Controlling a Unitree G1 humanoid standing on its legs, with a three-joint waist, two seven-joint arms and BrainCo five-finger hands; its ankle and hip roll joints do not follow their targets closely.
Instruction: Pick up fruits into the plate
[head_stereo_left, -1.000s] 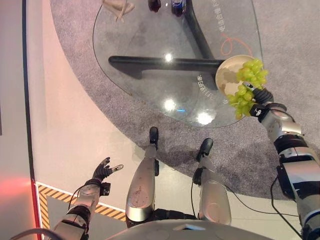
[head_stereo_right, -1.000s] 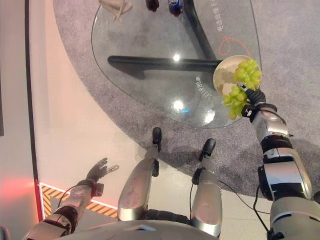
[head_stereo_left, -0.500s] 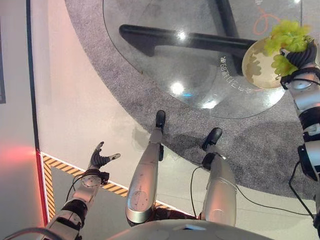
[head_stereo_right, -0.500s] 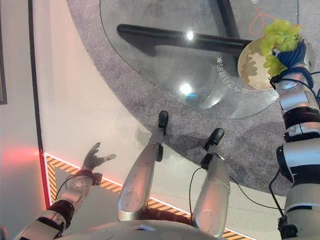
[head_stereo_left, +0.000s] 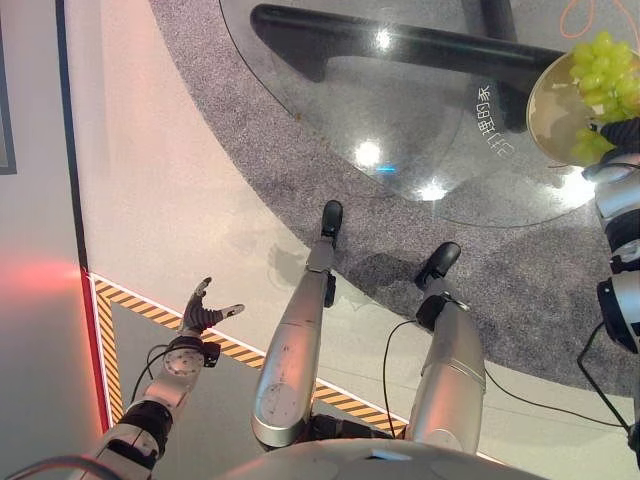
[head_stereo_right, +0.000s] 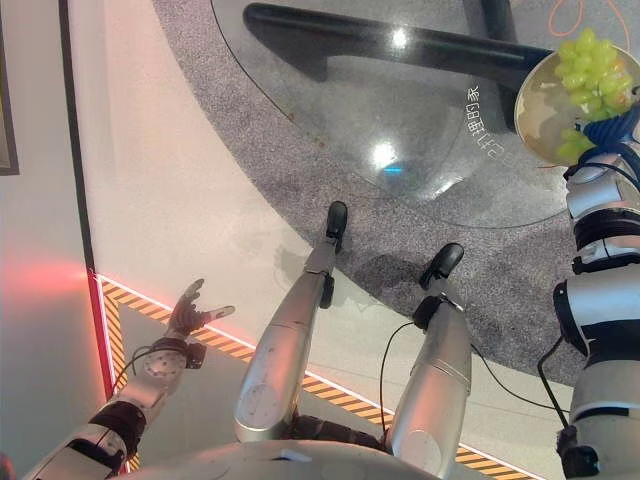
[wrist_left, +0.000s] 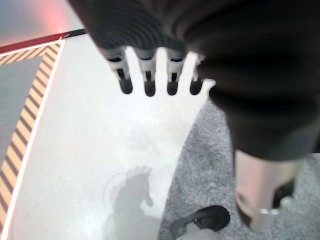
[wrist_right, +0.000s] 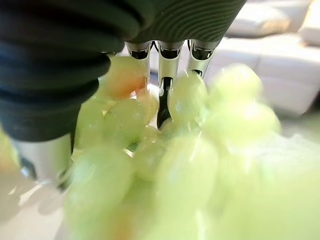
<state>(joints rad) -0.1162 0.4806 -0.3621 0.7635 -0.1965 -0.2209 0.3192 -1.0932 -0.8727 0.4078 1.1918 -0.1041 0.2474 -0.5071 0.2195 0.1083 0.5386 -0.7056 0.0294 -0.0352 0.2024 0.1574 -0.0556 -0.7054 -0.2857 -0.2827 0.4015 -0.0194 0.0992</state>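
Right hand at the round cream plate, fingers pushed in among the bunch of pale green grapes. In the right wrist view the grapes press up against the silver fingers on all sides; fingertips are buried in the fruit, so whether they are curled round the bunch or straight cannot be told. From the head views the dark ribbed hand cover sits at the plate's near edge, with a few grapes right beside it and the main cluster further in on the plate, just past the hand. Grapes look round to oval, glossy, yellow-green, tightly packed. Plate sits at the edge of the clear oval glass tabletop, which stands over a grey carpet.

Left hand hangs low and well apart from the plate, over the pale floor near a yellow-and-black striped floor line. Its fingers are straight and spread, thumb out, holding nothing and touching nothing.
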